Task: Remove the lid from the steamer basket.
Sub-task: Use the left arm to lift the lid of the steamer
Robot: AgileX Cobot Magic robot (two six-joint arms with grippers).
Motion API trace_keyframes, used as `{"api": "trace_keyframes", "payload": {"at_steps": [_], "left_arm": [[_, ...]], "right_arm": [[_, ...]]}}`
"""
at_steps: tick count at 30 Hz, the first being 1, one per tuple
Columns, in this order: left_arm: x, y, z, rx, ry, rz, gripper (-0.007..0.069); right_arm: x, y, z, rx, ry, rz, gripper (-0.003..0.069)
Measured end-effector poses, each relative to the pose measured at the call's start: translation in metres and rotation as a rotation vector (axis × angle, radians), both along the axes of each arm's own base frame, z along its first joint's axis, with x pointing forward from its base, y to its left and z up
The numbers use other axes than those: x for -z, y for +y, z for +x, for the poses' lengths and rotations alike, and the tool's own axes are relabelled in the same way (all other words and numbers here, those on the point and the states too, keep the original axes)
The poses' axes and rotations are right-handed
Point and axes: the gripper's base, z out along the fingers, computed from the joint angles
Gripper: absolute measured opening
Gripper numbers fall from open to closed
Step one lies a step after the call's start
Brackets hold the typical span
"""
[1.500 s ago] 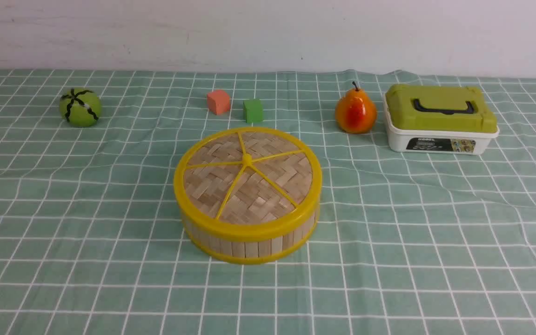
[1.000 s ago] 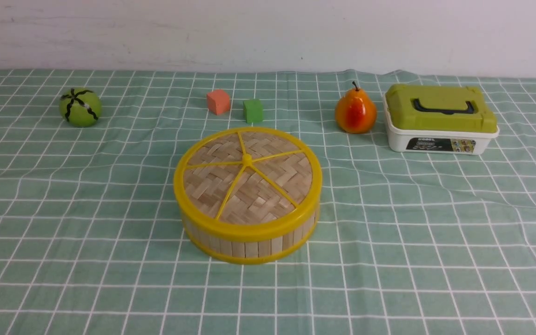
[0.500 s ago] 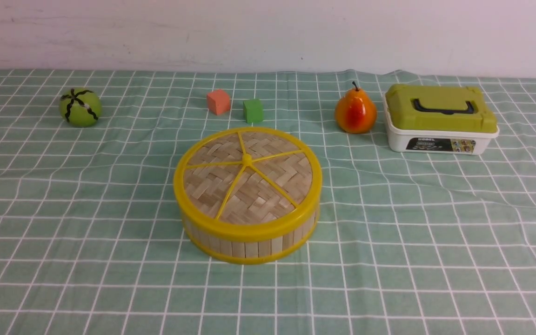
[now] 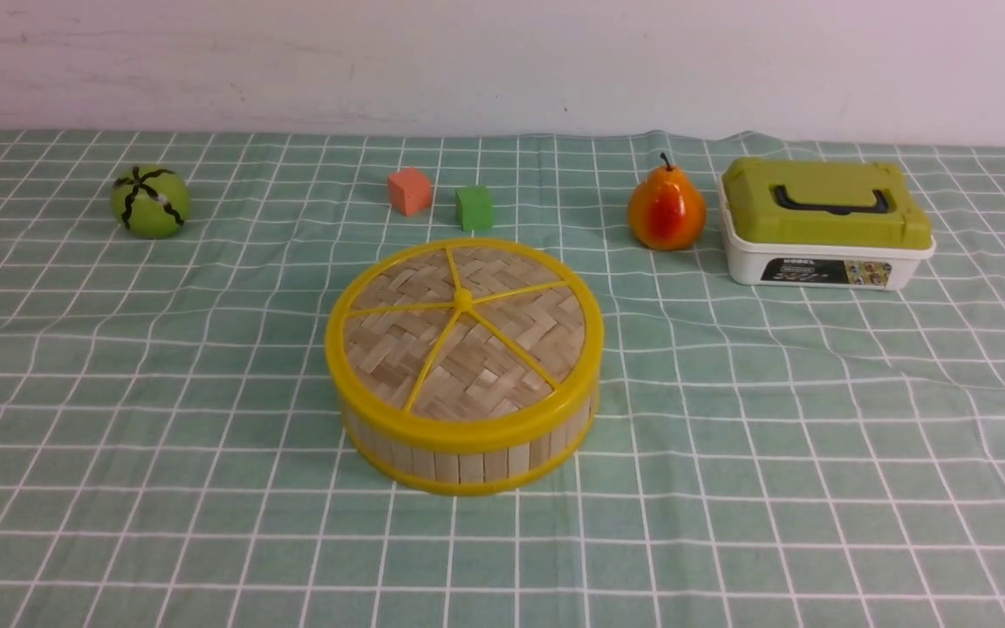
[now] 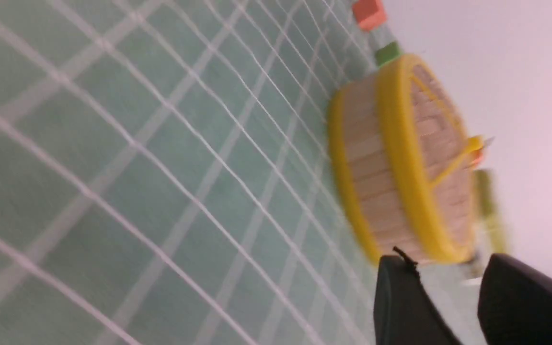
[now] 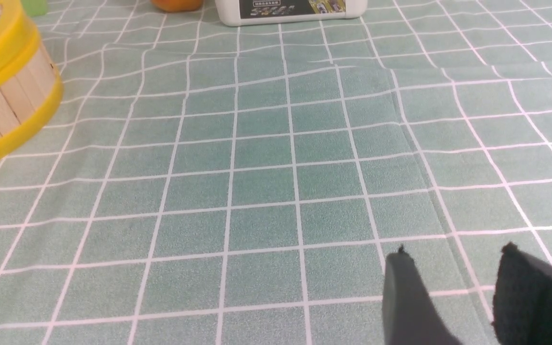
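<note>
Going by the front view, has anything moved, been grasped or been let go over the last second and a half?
Nothing visibly changed. The lid still sits on the steamer basket, untouched. The pear, white box, orange cube, green cube and green ball are where they were. No arm has entered the front view.

The lid [image 4: 468,349] lies on the steamer basket [image 4: 468,462], left of the pear [image 4: 666,214].

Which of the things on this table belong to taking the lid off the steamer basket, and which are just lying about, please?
Belongs to the job: the lid; the steamer basket under it.
Lying about: the green striped ball; the orange cube; the green cube; the pear; the white box with its green top.
</note>
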Motion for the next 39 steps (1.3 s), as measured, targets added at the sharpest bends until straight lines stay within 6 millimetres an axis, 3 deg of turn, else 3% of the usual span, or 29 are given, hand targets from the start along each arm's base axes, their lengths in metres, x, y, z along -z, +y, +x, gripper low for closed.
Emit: {"api": "trace_keyframes", "payload": {"at_steps": [1, 2, 5, 13, 18, 19, 20, 21, 22, 25, 28, 31, 32, 33, 39], "left_arm": [[0.000, 0.000, 0.000, -0.001, -0.001, 0.000, 0.0238], [-0.003, -0.002, 0.000, -0.020, 0.016, -0.221, 0.0238], [-0.006, -0.004, 0.000, -0.034, 0.030, -0.404, 0.0238], [-0.014, 0.001, 0.002, -0.091, -0.045, -0.514, 0.0237], [-0.049, 0.014, 0.000, -0.164, -0.317, -0.260, 0.0190], [-0.082, 0.016, -0.006, -0.172, -0.438, -0.126, 0.0150], [-0.100, 0.015, -0.007, -0.167, -0.478, -0.045, 0.0127], [-0.104, 0.015, -0.008, -0.164, -0.483, -0.014, 0.0127], [-0.124, 0.013, -0.006, -0.140, -0.490, 0.076, 0.0092], [-0.154, 0.002, 0.009, -0.011, -0.391, 0.233, 0.0024], [-0.172, -0.021, 0.043, 0.305, -0.095, 0.369, -0.0013], [-0.174, -0.035, 0.076, 0.576, 0.171, 0.426, -0.0013], [-0.175, -0.036, 0.082, 0.594, 0.188, 0.430, -0.0013], [-0.177, -0.039, 0.101, 0.707, 0.275, 0.476, -0.0013], [-0.178, -0.046, 0.169, 0.778, 0.402, 0.531, -0.0013]], "right_arm": [[0.000, 0.000, 0.000, 0.000, 0.000, 0.000, 0.0242], [0.000, 0.000, 0.000, 0.000, 0.000, 0.000, 0.0242], [0.000, 0.000, 0.000, 0.000, 0.000, 0.000, 0.0242], [0.000, 0.000, 0.000, 0.000, 0.000, 0.000, 0.0242], [0.000, 0.000, 0.000, 0.000, 0.000, 0.000, 0.0242], [0.000, 0.000, 0.000, 0.000, 0.000, 0.000, 0.0242], [0.000, 0.000, 0.000, 0.000, 0.000, 0.000, 0.0242], [0.000, 0.000, 0.000, 0.000, 0.000, 0.000, 0.0242], [0.000, 0.000, 0.000, 0.000, 0.000, 0.000, 0.0242], [0.000, 0.000, 0.000, 0.000, 0.000, 0.000, 0.0242], [0.000, 0.000, 0.000, 0.000, 0.000, 0.000, 0.0242], [0.000, 0.000, 0.000, 0.000, 0.000, 0.000, 0.0242], [0.000, 0.000, 0.000, 0.000, 0.000, 0.000, 0.0242], [0.000, 0.000, 0.000, 0.000, 0.000, 0.000, 0.0242], [0.000, 0.000, 0.000, 0.000, 0.000, 0.000, 0.0242]]}}
